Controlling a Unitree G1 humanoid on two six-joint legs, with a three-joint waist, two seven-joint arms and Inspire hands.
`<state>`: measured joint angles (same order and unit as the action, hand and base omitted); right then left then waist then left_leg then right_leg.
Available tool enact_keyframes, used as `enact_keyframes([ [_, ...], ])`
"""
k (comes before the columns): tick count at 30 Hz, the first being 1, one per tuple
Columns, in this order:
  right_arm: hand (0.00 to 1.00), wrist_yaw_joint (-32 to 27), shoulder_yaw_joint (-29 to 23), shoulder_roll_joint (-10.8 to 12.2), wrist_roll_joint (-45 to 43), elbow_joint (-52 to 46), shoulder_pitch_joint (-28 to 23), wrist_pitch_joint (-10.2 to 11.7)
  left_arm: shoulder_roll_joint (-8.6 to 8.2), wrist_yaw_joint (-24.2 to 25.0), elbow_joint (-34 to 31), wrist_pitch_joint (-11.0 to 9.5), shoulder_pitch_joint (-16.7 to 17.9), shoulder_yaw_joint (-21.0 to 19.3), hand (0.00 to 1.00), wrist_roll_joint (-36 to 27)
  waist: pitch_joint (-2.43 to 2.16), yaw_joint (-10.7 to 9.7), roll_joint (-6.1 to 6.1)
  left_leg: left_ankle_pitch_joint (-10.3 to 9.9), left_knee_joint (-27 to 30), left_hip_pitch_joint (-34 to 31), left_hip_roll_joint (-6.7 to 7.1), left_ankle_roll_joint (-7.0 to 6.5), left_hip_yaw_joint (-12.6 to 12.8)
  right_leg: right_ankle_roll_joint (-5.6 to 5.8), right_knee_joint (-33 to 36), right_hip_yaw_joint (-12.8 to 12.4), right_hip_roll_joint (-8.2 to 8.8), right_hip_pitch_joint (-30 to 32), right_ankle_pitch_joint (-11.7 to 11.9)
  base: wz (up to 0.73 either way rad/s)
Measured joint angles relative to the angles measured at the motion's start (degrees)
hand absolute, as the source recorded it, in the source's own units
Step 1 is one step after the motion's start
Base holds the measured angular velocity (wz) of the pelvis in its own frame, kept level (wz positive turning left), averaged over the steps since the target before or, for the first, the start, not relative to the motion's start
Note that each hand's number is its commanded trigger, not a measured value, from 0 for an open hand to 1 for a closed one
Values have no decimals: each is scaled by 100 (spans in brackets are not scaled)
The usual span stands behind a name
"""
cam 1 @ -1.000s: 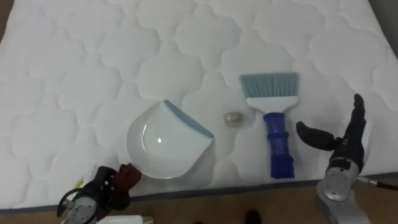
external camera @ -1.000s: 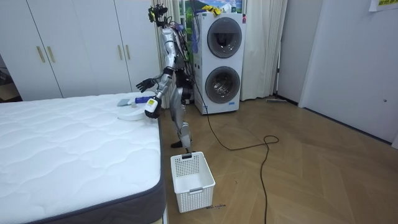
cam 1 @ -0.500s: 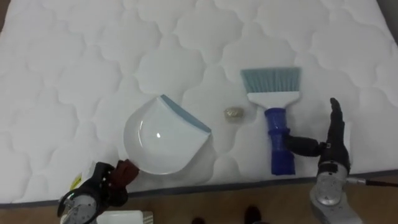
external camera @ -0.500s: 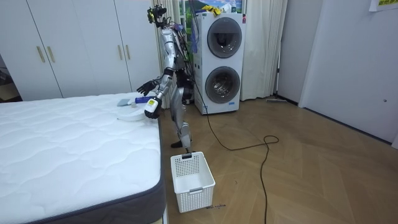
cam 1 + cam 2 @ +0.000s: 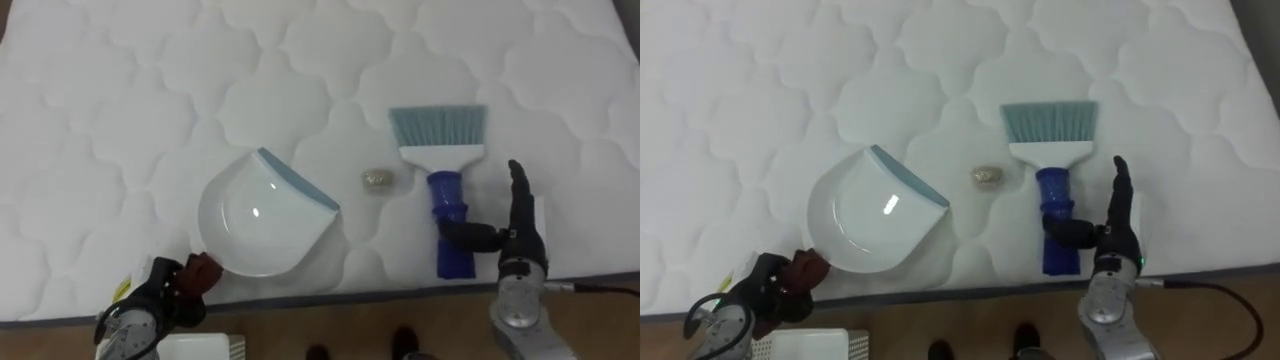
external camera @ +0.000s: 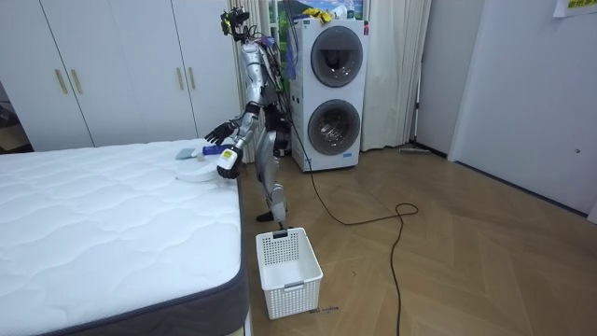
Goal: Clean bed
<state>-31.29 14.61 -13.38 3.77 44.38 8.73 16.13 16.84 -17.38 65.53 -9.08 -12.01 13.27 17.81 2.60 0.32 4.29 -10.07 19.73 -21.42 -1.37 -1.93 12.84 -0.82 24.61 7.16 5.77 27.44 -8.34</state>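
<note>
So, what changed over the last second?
The right hand slid left to the brush; its thumb now meets the blue handle, fingers straight, not closed. The left hand stayed on the dustpan handle; dustpan, brush and crumb did not move.

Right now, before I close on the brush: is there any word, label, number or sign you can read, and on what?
No text can be read anywhere.
The brush, dustpan and mattress show no print.
Any marks on the stacked washing machines are too small to read.
The wall picture at the room view's upper right is too small to read.
</note>
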Motion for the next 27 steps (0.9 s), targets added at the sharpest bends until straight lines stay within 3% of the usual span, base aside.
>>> enact_keyframes([
  [19, 0, 355, 215, 7, -157, 261, 112, -121, 0, 2, 138, -5, -105, 53, 100, -23, -2, -7, -7, 0, 12, -1, -4, 0, -12, -12, 3, 23, 0, -11, 9, 0],
  [27, 0, 442, 264, 8, -161, 921, 322, -123, 0, 11, 155, 32, -194, 137, 100, -59, 7, 2, -21, 3, 16, -1, -2, -5, -41, -12, -3, 93, 23, -29, 8, 2],
])
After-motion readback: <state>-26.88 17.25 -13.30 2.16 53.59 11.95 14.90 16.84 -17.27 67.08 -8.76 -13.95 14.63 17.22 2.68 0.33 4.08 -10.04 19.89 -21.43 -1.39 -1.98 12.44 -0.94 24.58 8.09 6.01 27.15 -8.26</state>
